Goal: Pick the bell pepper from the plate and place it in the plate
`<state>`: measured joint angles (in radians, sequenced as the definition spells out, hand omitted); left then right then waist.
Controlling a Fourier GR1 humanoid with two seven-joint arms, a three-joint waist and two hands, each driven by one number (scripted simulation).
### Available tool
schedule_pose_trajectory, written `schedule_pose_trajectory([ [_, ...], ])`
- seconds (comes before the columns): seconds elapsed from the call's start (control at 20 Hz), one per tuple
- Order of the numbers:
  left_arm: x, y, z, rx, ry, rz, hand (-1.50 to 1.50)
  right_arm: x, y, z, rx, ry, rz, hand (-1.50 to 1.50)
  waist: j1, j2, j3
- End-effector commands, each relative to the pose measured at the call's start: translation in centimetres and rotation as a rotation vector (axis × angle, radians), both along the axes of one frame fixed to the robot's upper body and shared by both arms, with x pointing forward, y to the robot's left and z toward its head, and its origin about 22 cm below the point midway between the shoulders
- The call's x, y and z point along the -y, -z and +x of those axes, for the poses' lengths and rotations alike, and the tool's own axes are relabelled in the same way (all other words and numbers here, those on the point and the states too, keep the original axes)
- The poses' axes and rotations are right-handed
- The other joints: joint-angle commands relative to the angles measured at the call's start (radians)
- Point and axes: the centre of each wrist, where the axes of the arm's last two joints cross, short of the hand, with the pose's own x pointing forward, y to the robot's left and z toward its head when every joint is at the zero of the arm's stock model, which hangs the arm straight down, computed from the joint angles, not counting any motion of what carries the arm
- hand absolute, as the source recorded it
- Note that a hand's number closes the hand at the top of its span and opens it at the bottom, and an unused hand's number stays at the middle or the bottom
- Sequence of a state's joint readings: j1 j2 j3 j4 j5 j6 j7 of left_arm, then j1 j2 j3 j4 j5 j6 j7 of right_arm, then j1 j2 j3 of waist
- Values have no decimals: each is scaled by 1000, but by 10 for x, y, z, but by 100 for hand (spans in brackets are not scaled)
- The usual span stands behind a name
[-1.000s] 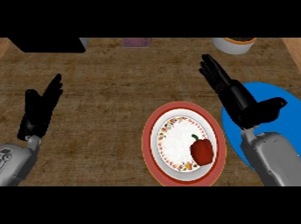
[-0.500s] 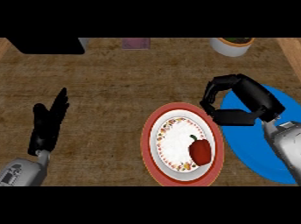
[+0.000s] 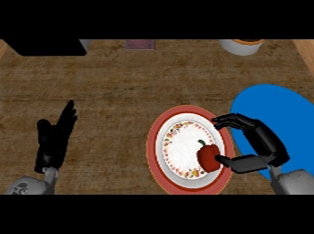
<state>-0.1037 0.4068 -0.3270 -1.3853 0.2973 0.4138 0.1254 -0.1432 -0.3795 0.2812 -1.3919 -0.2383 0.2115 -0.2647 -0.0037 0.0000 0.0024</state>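
The right hand [image 3: 257,145] has dropped beside the pepper [image 3: 208,156], fingers curled apart, thumb seemingly touching it; not gripping it. Left hand [image 3: 54,139] rests, fingers straight.

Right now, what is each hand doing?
Left hand: open, holding nothing.
Right hand: fingers curled beside the bell pepper; it is not gripping it.

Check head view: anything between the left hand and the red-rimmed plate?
Nothing. In the head view, bare wooden counter separates the open left hand from the red-rimmed plate holding the bell pepper.
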Motion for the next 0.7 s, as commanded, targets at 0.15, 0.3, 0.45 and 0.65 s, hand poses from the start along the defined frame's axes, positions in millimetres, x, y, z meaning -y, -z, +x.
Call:
schedule_pose_trajectory([
  [0.15,7,3,-6,-1,20,10,0,7,-5,6,99,-223,-295,-150,11,0,-3],
  [0.3,4,4,-8,9,5,14,0,23,-32,26,182,-181,-485,-150,14,0,-3],
  [0.45,7,3,-13,-2,-2,6,0,15,-57,28,170,-243,-627,-150,11,-3,-4],
  [0.65,21,-8,1,-14,9,-2,0,-12,-72,41,130,-334,-763,-150,10,-1,-3],
])
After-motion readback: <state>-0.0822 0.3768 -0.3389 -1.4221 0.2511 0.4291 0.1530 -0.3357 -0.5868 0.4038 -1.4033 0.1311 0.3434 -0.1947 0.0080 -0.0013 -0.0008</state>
